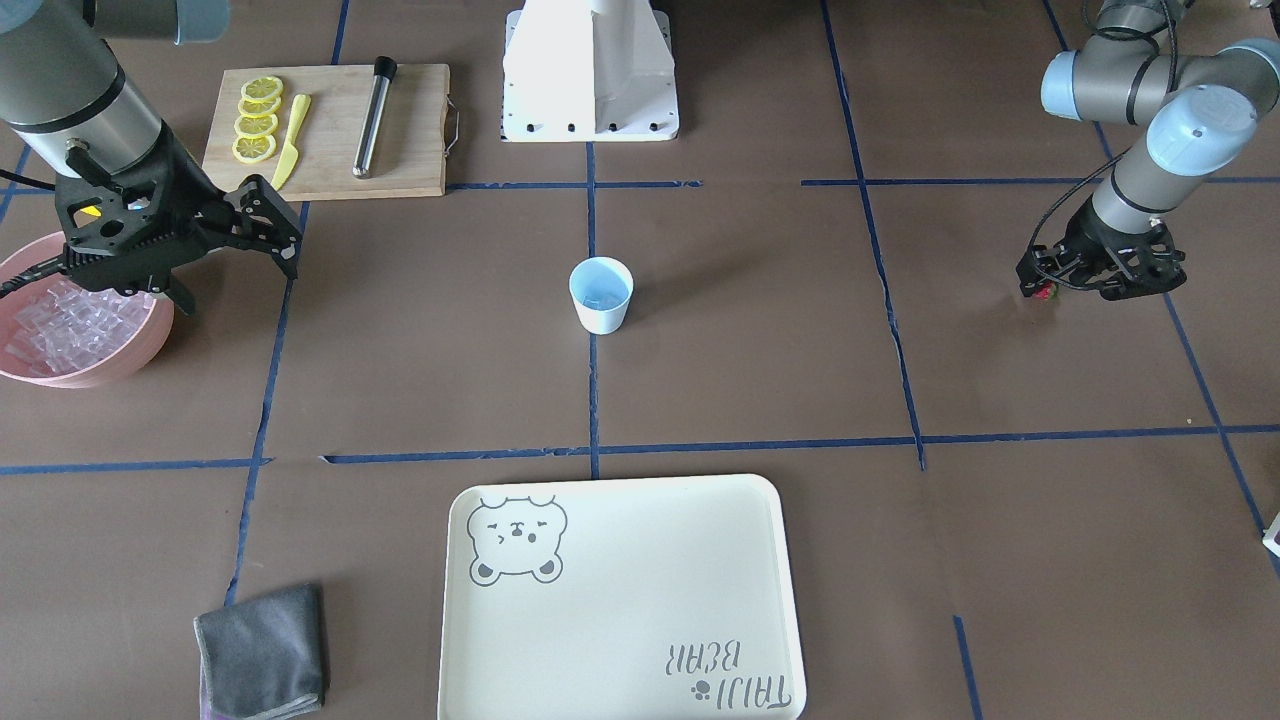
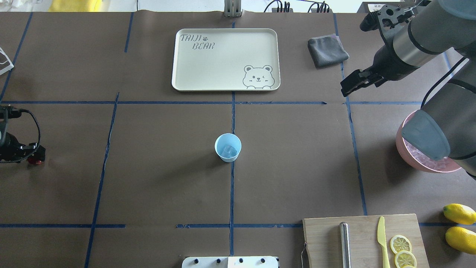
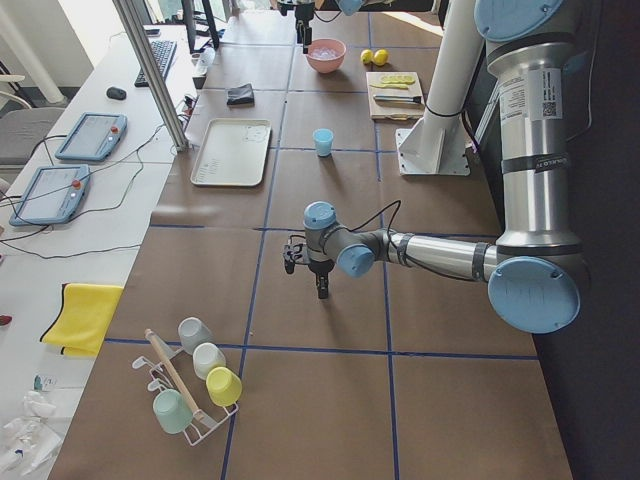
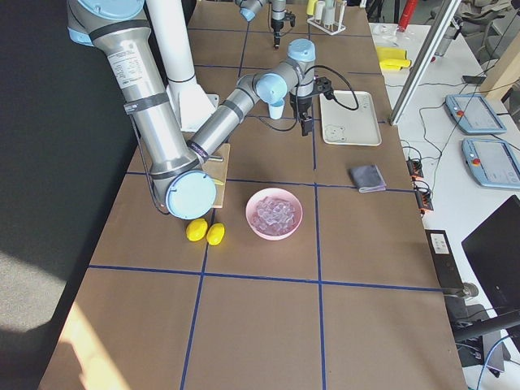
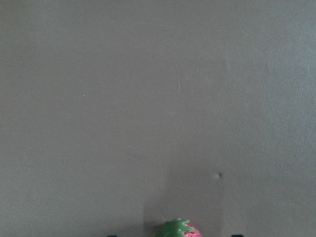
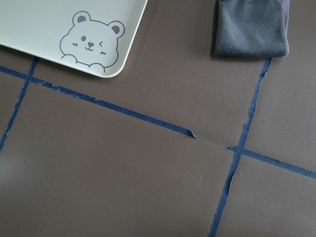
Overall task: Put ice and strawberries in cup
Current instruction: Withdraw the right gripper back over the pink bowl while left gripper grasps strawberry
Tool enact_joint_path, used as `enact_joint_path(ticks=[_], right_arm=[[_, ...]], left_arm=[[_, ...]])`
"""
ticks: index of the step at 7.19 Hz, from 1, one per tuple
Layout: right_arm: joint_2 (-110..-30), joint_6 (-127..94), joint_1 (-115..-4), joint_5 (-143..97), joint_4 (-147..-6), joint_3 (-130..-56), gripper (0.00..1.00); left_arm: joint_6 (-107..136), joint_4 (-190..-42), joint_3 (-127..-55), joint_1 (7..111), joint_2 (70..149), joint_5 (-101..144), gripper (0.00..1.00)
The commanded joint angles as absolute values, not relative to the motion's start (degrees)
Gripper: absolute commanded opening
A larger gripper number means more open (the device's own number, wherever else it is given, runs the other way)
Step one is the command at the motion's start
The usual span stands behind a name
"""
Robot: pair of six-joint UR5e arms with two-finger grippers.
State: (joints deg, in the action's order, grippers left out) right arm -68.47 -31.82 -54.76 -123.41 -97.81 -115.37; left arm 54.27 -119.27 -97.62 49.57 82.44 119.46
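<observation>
The cup [image 1: 600, 316], white outside and pale blue inside, stands upright at the table's centre with a clear ice cube [image 2: 230, 150] in it. More ice [image 1: 70, 325] is piled in the pink bowl [image 1: 110, 372]. My right gripper [image 1: 238, 285] hangs open and empty above the table, beside the bowl. The strawberry [image 1: 1045, 292], red with a green top, lies on the table at my left gripper [image 1: 1047, 285], which is low over it. In the left wrist view the strawberry [image 5: 177, 230] sits at the bottom edge, with the dark fingertips apart on either side.
A cream bear tray [image 1: 620, 600] and a folded grey cloth [image 1: 262, 650] lie on the operators' side. A wooden board [image 1: 400, 130] holds lemon slices, a yellow knife and a metal rod. Two whole lemons [image 2: 459, 214] lie near it. The robot base [image 1: 590, 70] stands behind the cup.
</observation>
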Motion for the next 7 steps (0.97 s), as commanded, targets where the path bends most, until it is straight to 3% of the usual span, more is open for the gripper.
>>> enact_joint_path(ticks=[1,2,3,6,7], right_arm=[[-68.6,-31.8,-55.0,-123.5,-97.8,-115.5,1.00],[-68.7,-31.8,-55.0,-123.5,-97.8,-116.0,1.00],[-69.4,-31.8,-55.1,-123.5,-97.8,-116.6,1.00],[-73.4,-27.5,-60.2,-126.6,-97.8,-117.0,1.00],[-75.9,-22.4,-62.7,-126.7,-97.8,-116.8,1.00]], left_arm=[[54.1,-119.4,-98.1,49.7,82.4,119.5,0.22],[54.4,-119.4,-98.5,49.8,82.4,119.8,0.08],[54.4,-119.4,-99.0,50.2,81.5,120.2,0.01],[54.1,-110.4,-107.6,54.5,82.2,126.9,0.00],[54.1,-102.6,-113.6,54.6,83.2,127.2,0.00]])
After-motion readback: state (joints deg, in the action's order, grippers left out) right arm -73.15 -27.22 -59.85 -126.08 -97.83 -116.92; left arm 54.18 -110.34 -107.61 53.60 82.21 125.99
